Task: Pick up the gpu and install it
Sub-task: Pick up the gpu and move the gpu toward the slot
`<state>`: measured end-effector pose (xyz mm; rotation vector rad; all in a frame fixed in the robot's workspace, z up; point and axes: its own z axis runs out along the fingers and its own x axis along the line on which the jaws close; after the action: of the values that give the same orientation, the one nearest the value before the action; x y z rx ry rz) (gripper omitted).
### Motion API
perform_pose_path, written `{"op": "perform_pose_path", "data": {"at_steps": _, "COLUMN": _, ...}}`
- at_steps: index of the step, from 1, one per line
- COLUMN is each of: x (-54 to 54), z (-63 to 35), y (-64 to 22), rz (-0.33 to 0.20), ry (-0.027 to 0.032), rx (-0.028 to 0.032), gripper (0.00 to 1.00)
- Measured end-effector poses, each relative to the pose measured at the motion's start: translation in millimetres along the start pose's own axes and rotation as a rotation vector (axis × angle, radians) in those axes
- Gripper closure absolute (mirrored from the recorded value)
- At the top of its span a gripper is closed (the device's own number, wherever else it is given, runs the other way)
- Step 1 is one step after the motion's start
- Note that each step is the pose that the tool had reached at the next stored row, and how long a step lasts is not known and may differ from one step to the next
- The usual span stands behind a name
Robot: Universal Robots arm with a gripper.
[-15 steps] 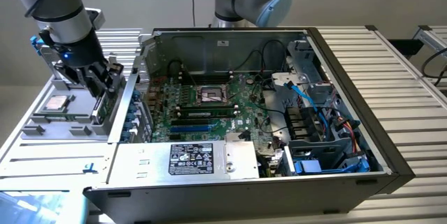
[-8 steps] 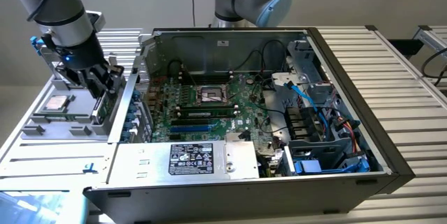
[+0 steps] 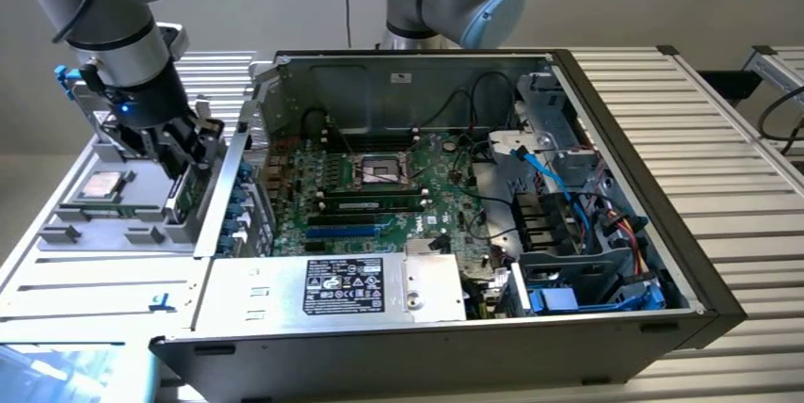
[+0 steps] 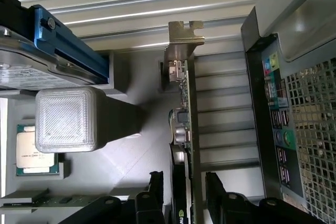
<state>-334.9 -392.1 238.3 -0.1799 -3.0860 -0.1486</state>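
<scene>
GPU (image 4: 185, 119) stands on its long edge in a grey parts holder (image 3: 88, 233), just outside the open computer case (image 3: 703, 262), beside the case wall on the exterior view's left. In the wrist view the card is seen edge-on: a thin green board with small connectors along it and a silver metal end bracket (image 4: 181, 38) at the end farthest from the tool. The rear port panel (image 4: 278, 124) of the case, with coloured sockets and a perforated grille, runs alongside the card and apart from it.

The tool (image 4: 185, 176) is lowered over the GPU (image 3: 184, 191) outside the case. Its two black fingers (image 4: 156, 187) straddle the card, one on each face. They stand wide, with a visible gap between card and finger on the case side, so nothing is gripped. In the exterior view the tool (image 3: 186, 169) hangs from the arm's wrist straight down into the holder.

Farther from the case, the holder also carries a processor chip (image 4: 34, 153) lying flat, a ribbed translucent block (image 4: 65, 119), and a silver drive with a blue rail (image 4: 68, 45).

Inside the case lie a large green motherboard (image 3: 377, 186) and blue cables (image 3: 553, 182). A silver labelled box (image 3: 339, 285) sits at the case's near edge. The case rests on a ribbed metal desk (image 3: 729, 120).
</scene>
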Motion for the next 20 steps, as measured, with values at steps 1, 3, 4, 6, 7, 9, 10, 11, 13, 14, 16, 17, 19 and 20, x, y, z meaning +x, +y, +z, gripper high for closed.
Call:
{"op": "perform_pose_path", "data": {"at_steps": 1, "x": 0.0, "z": 1.0, "y": 0.5, "rz": -0.002, "ry": 0.0001, "rx": 0.0001, "gripper": 0.54}}
{"op": "perform_pose_path", "data": {"at_steps": 3, "x": 0.0, "z": 3.0, "y": 1.2, "rz": -0.003, "ry": 0.0002, "rx": -0.0004, "gripper": 0.54}}
{"op": "perform_pose_path", "data": {"at_steps": 4, "x": -0.1, "z": 3.7, "y": 1.5, "rz": -0.003, "ry": 0.0003, "rx": -0.0007, "gripper": 0.54}}
{"op": "perform_pose_path", "data": {"at_steps": 6, "x": -0.1, "z": 5.0, "y": 1.6, "rz": -0.003, "ry": 0.0003, "rx": -0.0022, "gripper": 0.54}}
{"op": "perform_pose_path", "data": {"at_steps": 7, "x": -0.1, "z": 5.7, "y": 1.7, "rz": -0.003, "ry": 0.0004, "rx": -0.0027, "gripper": 0.54}}
{"op": "perform_pose_path", "data": {"at_steps": 9, "x": -0.1, "z": 7.7, "y": 2.1, "rz": -0.003, "ry": 0.0006, "rx": -0.0042, "gripper": 0.54}}
{"op": "perform_pose_path", "data": {"at_steps": 10, "x": -0.1, "z": 8.5, "y": 2.3, "rz": -0.003, "ry": 0.0007, "rx": -0.0051, "gripper": 0.54}}
{"op": "perform_pose_path", "data": {"at_steps": 11, "x": -0.1, "z": 9.0, "y": 2.8, "rz": -0.003, "ry": 0.0009, "rx": -0.0055, "gripper": 0.54}}
{"op": "perform_pose_path", "data": {"at_steps": 13, "x": -0.1, "z": 9.9, "y": 3.3, "rz": -0.003, "ry": 0.0009, "rx": -0.0064, "gripper": 0.54}}
{"op": "perform_pose_path", "data": {"at_steps": 14, "x": -0.1, "z": 10.1, "y": 3.3, "rz": -0.003, "ry": 0.0009, "rx": -0.0066, "gripper": 0.54}}
{"op": "perform_pose_path", "data": {"at_steps": 16, "x": -0.1, "z": 10.3, "y": 3.3, "rz": -0.003, "ry": 0.0011, "rx": -0.0067, "gripper": 0.54}}
{"op": "perform_pose_path", "data": {"at_steps": 17, "x": -0.1, "z": 10.4, "y": 3.3, "rz": -0.003, "ry": 0.001, "rx": -0.0069, "gripper": 0.56}}
{"op": "perform_pose_path", "data": {"at_steps": 19, "x": 0.0, "z": 10.4, "y": 3.3, "rz": -0.003, "ry": 0.0013, "rx": -0.0072, "gripper": 0.63}}
{"op": "perform_pose_path", "data": {"at_steps": 20, "x": -0.1, "z": 10.5, "y": 3.3, "rz": -0.003, "ry": 0.0011, "rx": -0.0075, "gripper": 0.69}}
